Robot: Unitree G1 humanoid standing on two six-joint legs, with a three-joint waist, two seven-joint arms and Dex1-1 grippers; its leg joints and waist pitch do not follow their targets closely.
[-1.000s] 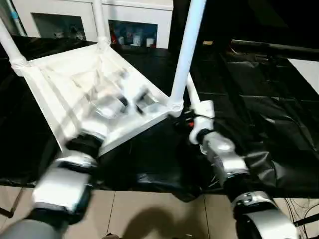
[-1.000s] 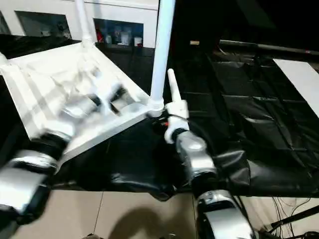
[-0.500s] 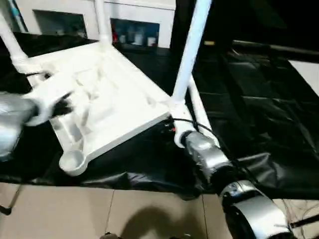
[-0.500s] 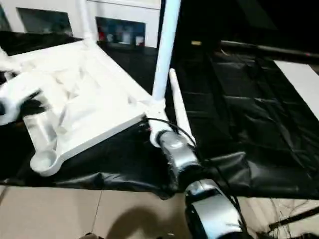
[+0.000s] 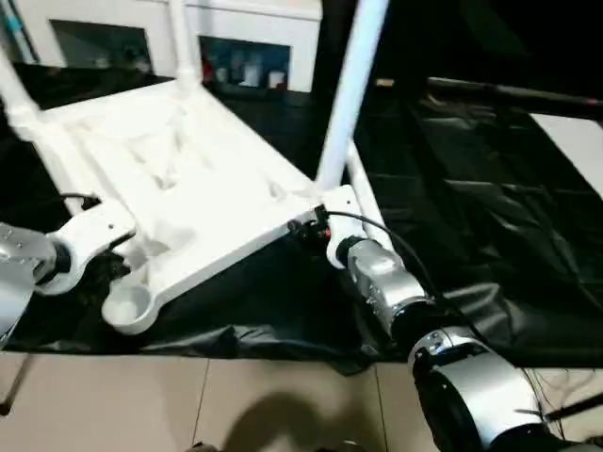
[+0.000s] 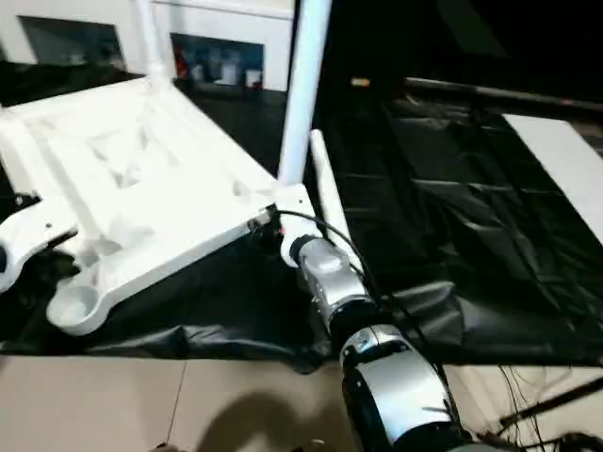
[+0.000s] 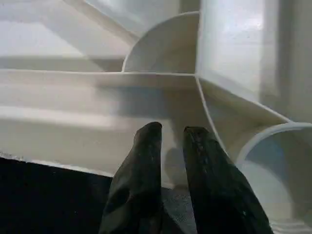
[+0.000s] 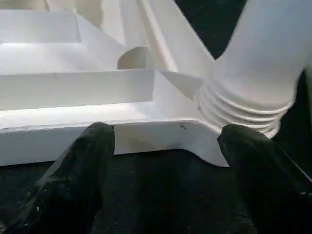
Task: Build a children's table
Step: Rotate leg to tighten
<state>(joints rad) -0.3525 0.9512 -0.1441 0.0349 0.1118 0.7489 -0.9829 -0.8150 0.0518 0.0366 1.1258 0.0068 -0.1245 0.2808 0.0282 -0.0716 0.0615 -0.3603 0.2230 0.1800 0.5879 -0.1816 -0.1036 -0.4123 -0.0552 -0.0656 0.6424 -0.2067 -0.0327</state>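
Observation:
The children's table top [image 5: 188, 188] lies upside down on black sheeting, ribbed underside up. Three white legs stand in its sockets, the nearest [image 5: 344, 94] at the right corner. A loose leg [image 6: 325, 188] lies on the sheet beside that corner. The near corner socket [image 5: 127, 306] has nothing in it. My left gripper [image 7: 171, 134] points at the top's rim next to that socket [image 7: 278, 170], its fingers a narrow gap apart with nothing between. My right gripper [image 8: 165, 141] stands wide open just short of the rim, by the threaded base of the right leg [image 8: 248, 102].
A white cabinet [image 5: 245, 47] with glass doors stands behind the table top. Crumpled black sheeting [image 5: 471, 188] spreads to the right, with a white panel [image 5: 575, 132] at its far edge. Tiled floor [image 5: 236, 405] lies in front.
My left arm has swung off the middle of the table top, out to its near left corner. My right gripper has stayed close to the right corner.

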